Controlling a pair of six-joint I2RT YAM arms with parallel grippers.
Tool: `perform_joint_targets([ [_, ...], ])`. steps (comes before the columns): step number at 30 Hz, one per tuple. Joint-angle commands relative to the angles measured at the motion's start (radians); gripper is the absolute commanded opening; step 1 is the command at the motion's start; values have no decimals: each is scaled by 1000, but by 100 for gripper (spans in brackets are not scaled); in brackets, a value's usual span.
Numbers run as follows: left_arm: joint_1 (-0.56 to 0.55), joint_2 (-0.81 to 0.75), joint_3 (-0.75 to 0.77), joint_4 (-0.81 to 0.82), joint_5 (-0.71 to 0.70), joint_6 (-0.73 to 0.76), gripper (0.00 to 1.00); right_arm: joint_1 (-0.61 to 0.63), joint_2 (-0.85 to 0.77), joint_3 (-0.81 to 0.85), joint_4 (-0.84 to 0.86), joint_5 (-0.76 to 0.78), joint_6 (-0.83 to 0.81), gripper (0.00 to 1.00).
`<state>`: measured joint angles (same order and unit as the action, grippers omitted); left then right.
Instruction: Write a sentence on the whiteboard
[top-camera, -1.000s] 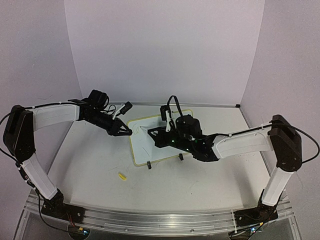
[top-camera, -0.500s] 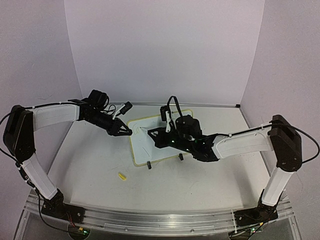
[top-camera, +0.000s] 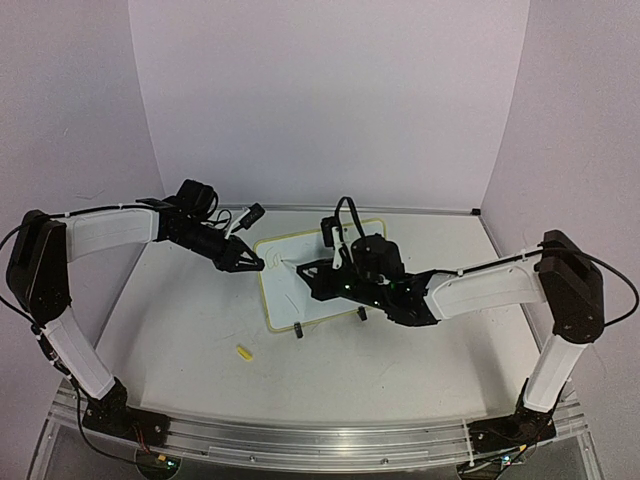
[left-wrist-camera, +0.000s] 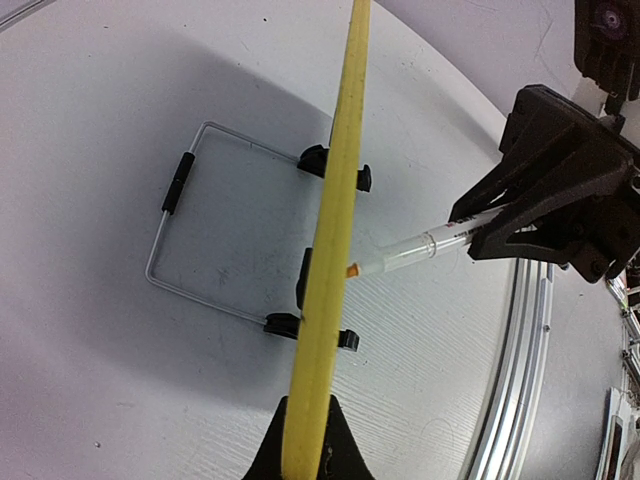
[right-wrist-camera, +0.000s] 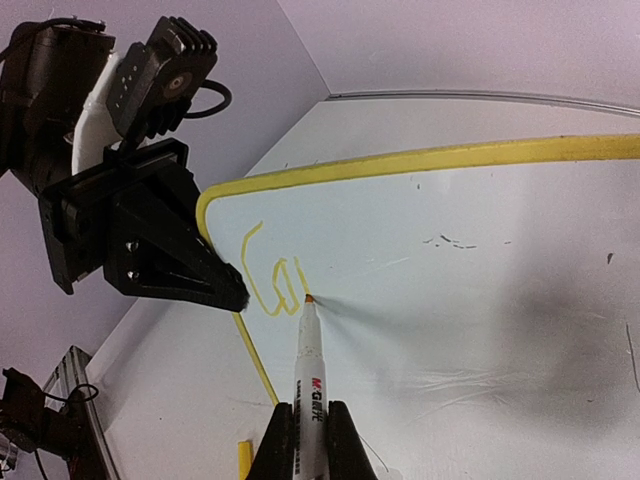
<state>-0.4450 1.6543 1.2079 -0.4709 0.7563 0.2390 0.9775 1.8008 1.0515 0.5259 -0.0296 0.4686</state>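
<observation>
The whiteboard (top-camera: 291, 292), white with a pale yellow frame, stands tilted at mid table. My left gripper (top-camera: 252, 263) is shut on its left frame edge; the left wrist view shows the yellow frame (left-wrist-camera: 336, 240) edge-on between the jaws (left-wrist-camera: 305, 442). My right gripper (right-wrist-camera: 311, 412) is shut on a white marker (right-wrist-camera: 311, 372), whose orange tip touches the board face (right-wrist-camera: 470, 270). The sentence (right-wrist-camera: 272, 279) is only a few yellow strokes near the board's left end, just left of the tip. The marker (left-wrist-camera: 425, 245) and right gripper (left-wrist-camera: 545, 205) also show in the left wrist view.
A small yellow marker cap (top-camera: 243, 351) lies on the table in front of the board, also visible as cap (right-wrist-camera: 243, 458). Black clip feet (top-camera: 298, 330) and a wire stand (left-wrist-camera: 190, 215) prop the board. Purple walls enclose the back and sides.
The right gripper has shifted the marker tip slightly across the board near the yellow strokes. The left arm and the board have stayed put.
</observation>
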Motion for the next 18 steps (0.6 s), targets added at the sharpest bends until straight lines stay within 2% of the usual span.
perform_joint_targets([
  [1, 3, -24, 5, -16, -96, 30, 0, -3, -8, -11, -32, 20, 3, 0],
  [18, 3, -23, 5, -17, -98, 32, 0, -3, -24, 6, -51, 73, -9, 0],
])
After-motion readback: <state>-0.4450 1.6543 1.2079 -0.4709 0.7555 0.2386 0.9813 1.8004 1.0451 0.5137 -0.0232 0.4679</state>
